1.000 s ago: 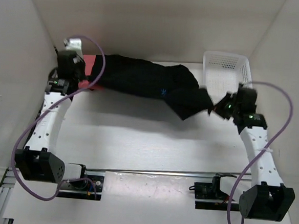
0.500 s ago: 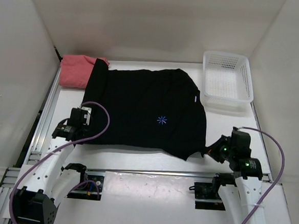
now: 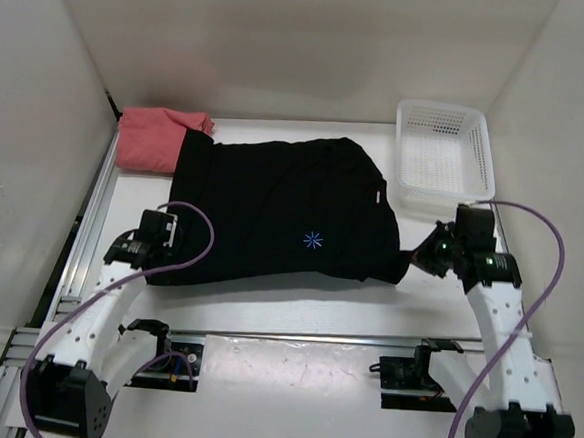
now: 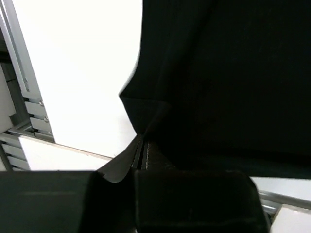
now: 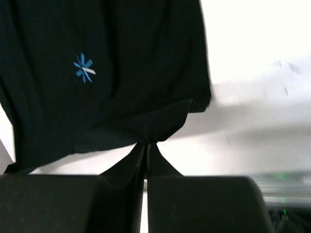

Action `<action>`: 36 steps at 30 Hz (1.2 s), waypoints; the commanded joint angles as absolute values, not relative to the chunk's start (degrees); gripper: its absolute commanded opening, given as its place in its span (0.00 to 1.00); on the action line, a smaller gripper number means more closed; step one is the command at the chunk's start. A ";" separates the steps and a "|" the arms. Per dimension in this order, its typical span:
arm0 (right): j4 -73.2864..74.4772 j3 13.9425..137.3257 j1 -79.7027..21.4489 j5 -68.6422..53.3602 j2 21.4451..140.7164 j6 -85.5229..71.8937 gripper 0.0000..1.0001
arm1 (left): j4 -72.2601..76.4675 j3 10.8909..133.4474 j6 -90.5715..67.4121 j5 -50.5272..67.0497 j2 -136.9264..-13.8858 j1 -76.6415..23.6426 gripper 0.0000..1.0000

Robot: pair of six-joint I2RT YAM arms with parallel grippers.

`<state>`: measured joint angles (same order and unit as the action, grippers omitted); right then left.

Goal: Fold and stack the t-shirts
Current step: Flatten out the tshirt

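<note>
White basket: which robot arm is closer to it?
Right. The right arm sits just in front of the white basket, jaws pinching the black t-shirt's corner. The left arm is far across, at the shirt's opposite corner.

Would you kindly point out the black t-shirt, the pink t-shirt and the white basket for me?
black t-shirt [image 3: 272, 218], top external view, flat cloth left of its blue star mark.
pink t-shirt [image 3: 147, 141], top external view, middle of its visible part.
white basket [image 3: 434, 201], top external view, its near wall.

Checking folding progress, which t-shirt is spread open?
The black t-shirt, with the blue star mark; the pink t-shirt lies bundled at the far left.
</note>
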<state>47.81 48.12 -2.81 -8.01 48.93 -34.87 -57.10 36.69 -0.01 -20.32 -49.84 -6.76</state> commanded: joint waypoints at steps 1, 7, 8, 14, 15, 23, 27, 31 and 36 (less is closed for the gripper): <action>39.92 51.50 -2.90 -8.88 57.53 -32.78 0.00 | -50.90 41.99 0.00 -22.24 -55.00 -5.98 0.10; 34.63 58.79 -4.21 -8.88 74.14 -31.11 0.00 | -47.99 56.56 0.00 -19.78 -73.54 -3.52 0.10; 34.63 61.41 -4.22 -8.88 76.09 -30.33 0.00 | -47.99 58.25 0.00 -19.78 -77.57 -3.52 0.10; 37.87 68.64 -7.47 -6.07 84.90 -28.56 0.00 | -47.99 62.67 0.00 -19.78 -83.76 -2.99 0.10; 38.58 67.34 -7.47 -5.46 84.38 -28.56 0.00 | -47.99 61.88 0.00 -19.78 -82.45 -2.99 0.10; 44.99 38.79 -12.02 -6.25 57.80 -41.20 0.00 | -56.76 42.93 0.00 -20.39 -65.41 -1.85 0.10; 49.56 28.24 -13.89 -5.71 45.81 -51.93 0.00 | -59.50 35.71 0.00 -21.18 -56.10 -1.85 0.10; 54.65 27.60 -13.89 -0.62 40.69 -56.34 0.00 | -60.12 32.62 0.00 -20.65 -54.76 -1.85 0.10; 58.79 30.32 -13.89 1.58 39.30 -56.87 0.00 | -59.07 29.89 0.00 -22.32 -53.61 -1.32 0.10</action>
<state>54.76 27.55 -13.63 -1.37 40.56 -54.17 -58.89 31.03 0.01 -20.32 -55.20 -2.13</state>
